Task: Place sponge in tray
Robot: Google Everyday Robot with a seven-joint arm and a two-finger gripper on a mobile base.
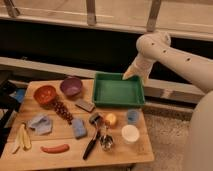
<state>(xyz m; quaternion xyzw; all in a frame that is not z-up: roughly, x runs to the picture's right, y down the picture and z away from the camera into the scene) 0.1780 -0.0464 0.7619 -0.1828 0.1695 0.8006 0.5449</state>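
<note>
**Arm posed at the tray's far corner**

My white arm is bending down from the right, with my gripper hanging at the far right corner of the green rectangular tray. It is about three-quarters open. The blue, block-shaped sponge is lying on the wooden table, well apart from the gripper, below a grey block.

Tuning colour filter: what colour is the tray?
Green tray, camera view; gripper hovers by its far corner.

On the wooden table, a red bowl sits at ten o'clock, a purple bowl at eleven, bananas at eight, and a white cup at four.
</note>
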